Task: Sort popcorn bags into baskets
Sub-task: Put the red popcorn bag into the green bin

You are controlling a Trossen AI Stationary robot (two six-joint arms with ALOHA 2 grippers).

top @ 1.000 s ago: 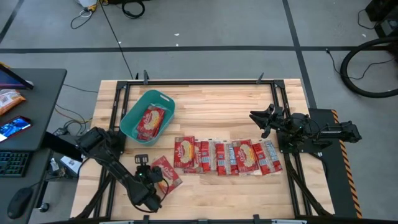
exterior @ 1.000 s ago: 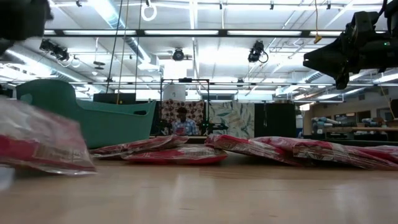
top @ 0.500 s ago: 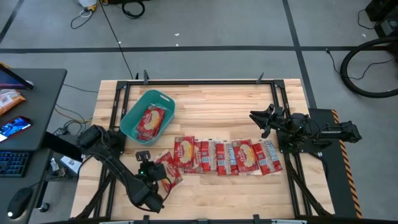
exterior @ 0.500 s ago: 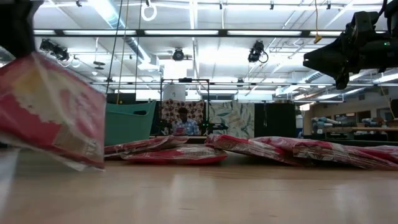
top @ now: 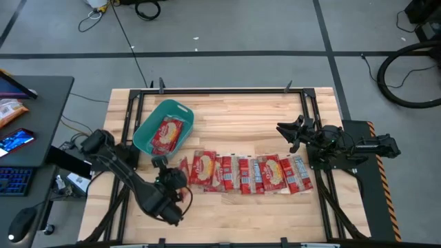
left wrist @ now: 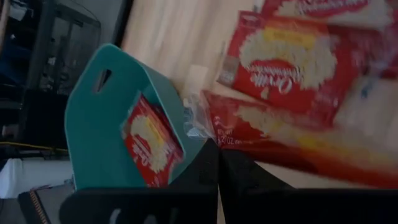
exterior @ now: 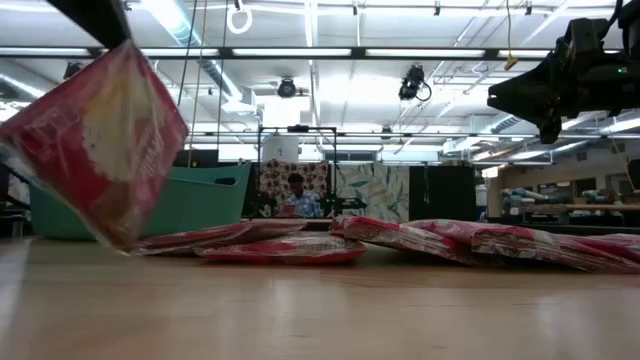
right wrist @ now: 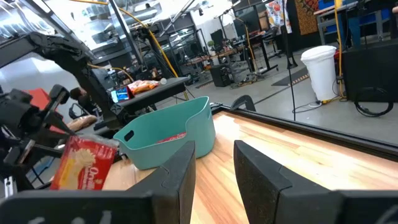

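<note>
A white script word beginning "Orville" runs across the red front of a popcorn bag (left wrist: 289,59) in the left wrist view. Fine print on the bag below (left wrist: 261,127) is too blurred to read.

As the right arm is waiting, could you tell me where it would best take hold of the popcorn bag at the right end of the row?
Probably at the outer silvery edge of the end bag, coming from above on the right gripper side. The bag lies flat on the table, and its inner edge seems overlapped by its neighbour, so only the outer edge is free to pinch.
</note>
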